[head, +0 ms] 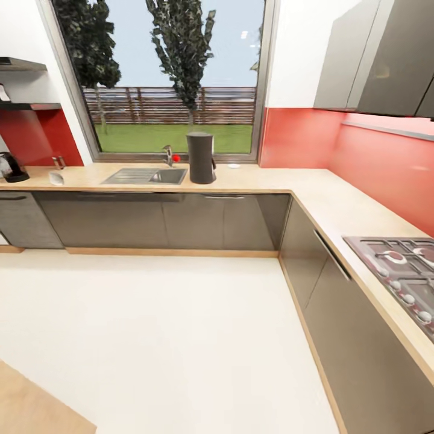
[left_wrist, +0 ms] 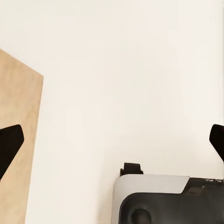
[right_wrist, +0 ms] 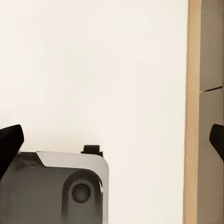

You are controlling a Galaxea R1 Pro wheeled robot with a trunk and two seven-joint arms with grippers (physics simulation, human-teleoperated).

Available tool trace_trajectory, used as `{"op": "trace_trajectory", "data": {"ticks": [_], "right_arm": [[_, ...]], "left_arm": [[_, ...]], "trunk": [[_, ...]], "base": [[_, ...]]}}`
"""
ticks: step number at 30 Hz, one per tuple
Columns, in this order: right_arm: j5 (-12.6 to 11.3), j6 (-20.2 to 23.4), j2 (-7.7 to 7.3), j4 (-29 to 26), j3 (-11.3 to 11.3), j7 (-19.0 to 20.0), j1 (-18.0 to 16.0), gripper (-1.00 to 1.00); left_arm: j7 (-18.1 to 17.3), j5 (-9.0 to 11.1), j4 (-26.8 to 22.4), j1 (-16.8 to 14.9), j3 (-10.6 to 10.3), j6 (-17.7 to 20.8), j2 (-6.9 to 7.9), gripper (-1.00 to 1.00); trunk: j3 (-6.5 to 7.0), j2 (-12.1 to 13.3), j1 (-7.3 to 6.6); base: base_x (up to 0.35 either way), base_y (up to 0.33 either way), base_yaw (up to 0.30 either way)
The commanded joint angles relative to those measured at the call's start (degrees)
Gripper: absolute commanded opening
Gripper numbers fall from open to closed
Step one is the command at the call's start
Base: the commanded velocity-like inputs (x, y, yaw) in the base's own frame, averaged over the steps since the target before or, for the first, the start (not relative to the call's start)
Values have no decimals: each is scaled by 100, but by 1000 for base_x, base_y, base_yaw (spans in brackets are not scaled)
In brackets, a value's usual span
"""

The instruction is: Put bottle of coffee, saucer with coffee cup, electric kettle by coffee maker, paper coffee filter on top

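Observation:
The kitchen countertop (head: 271, 179) runs under the window and turns along the right wall. On it the tall dark grey coffee maker (head: 200, 158) stands beside the sink. The electric kettle (head: 11, 167) sits at the counter's far left end. A small white object (head: 56, 178) lies near it, too small to identify. The kitchen shelf (head: 30, 106) hangs on the left wall under a matching higher one. In the wrist views my left gripper (left_wrist: 112, 144) and right gripper (right_wrist: 112, 144) hang over the pale floor. Both are open, their dark fingertips (left_wrist: 9, 142) wide apart and holding nothing.
A steel sink (head: 144, 176) with a faucet (head: 169, 155) lies left of the coffee maker. A hob (head: 401, 265) is set in the right counter run, under grey wall cabinets (head: 380, 54). A wooden table corner (head: 30, 404) juts in at the lower left. My base (left_wrist: 163, 200) shows below the grippers.

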Motion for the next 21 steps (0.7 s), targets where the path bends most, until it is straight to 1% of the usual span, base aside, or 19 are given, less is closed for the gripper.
{"op": "trace_trajectory", "data": {"ticks": [1,5,10,14,21], "right_arm": [[3,-17,0,2,-2,-2,-2,100],[3,-17,0,2,-2,-3,-1,100],[3,-17,2,-1,-2,-4,-3,100],[3,-17,3,2,-2,-1,-3,100],[3,-17,1,1,-2,-5,-1,100]], "left_arm": [[-1,3,4,-4,14,-19,-1,100],[-2,15,4,-4,17,-25,1,100],[6,24,4,-4,15,-27,1,100],[0,26,4,-4,14,-27,-1,100],[12,31,4,-4,24,-27,-18,100]], "trunk": [[-2,-9,7],[33,-9,7],[74,-9,7],[104,-9,7],[155,-9,7]], "base": [[338,-44,23],[339,-16,79],[314,-2,143],[67,0,175],[7,0,175]]}}
